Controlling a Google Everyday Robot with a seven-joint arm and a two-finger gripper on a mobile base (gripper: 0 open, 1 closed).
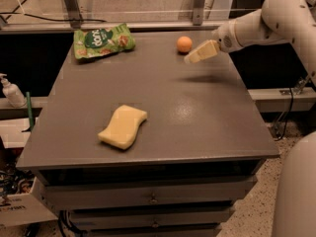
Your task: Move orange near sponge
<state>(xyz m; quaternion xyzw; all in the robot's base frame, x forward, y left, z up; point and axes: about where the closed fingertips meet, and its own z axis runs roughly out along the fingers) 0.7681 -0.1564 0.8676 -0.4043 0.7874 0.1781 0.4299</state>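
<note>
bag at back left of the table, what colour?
Snack bag: green with white lettering, camera view. Claw hovers just right of the orange.

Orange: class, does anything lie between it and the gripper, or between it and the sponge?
Nothing visible does. The gripper hovers close beside the orange; only bare table lies between the orange and the sponge. The green snack bag sits aside at the far left.

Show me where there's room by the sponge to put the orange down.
Bare tabletop lies right of the sponge, out to the edge, and between the sponge and the green snack bag. The far right is busier: the gripper hovers just right of the orange.
</note>
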